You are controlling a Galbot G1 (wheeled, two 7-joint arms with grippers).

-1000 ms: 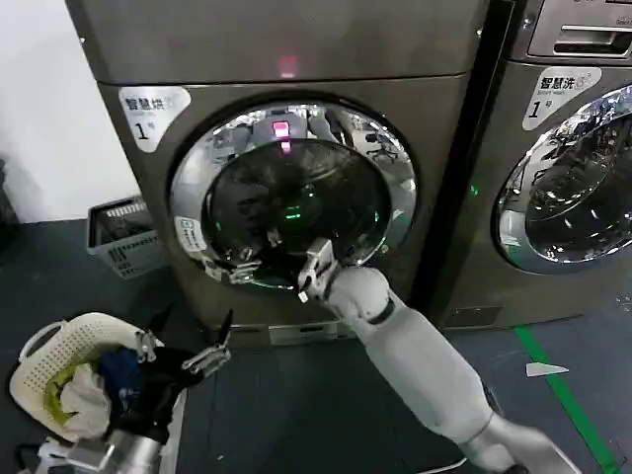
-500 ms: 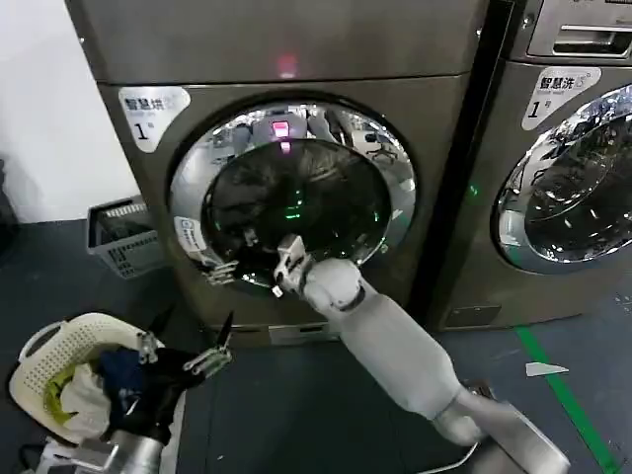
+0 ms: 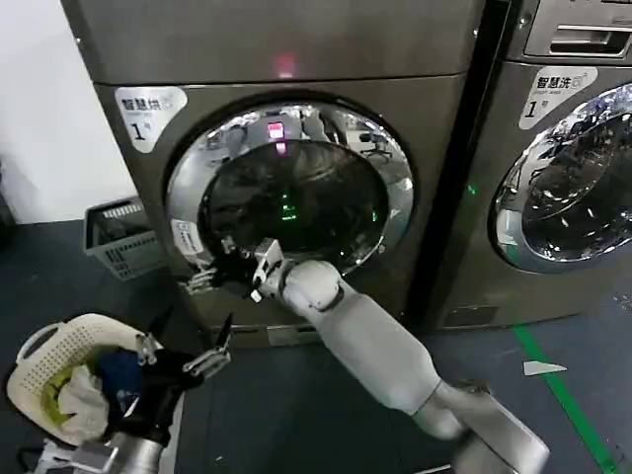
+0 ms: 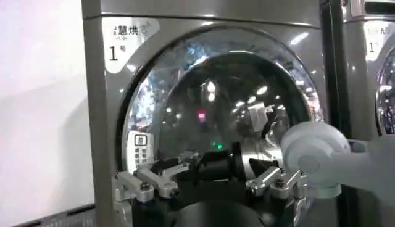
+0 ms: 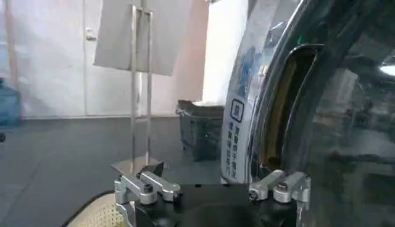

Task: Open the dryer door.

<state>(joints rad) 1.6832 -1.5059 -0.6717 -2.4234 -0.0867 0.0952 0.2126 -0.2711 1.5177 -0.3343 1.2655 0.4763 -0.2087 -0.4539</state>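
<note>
**My right hand is at the low left edge of the dryer door**

I see the dryer door [image 3: 289,195] right in front of me, on the big grey dryer [image 3: 276,49]. It is round, with a wide shiny rim and dark glass in the middle. The door looks shut against the front of the machine.

My right arm reaches up and across from the low right side. My right hand [image 3: 229,272] is at the lower left part of the shiny rim, close to a small white sticker [image 3: 186,240] on that rim. In the right wrist view the right hand [image 5: 213,185] has its fingers [image 5: 148,185] spread apart, and the rim edge with a dark gap next to it stands just past them. I cannot tell if the fingers touch the rim.

My left hand [image 3: 188,355] hangs low, well away from the door, above the floor and next to a white laundry basket [image 3: 49,360] with clothes in it. Its fingers are spread too, and nothing is between them.

A small grey crate [image 3: 123,237] sits on the floor by the wall, left of the dryer. Another machine [image 3: 568,158] with a shiny round door stands on the right.
</note>
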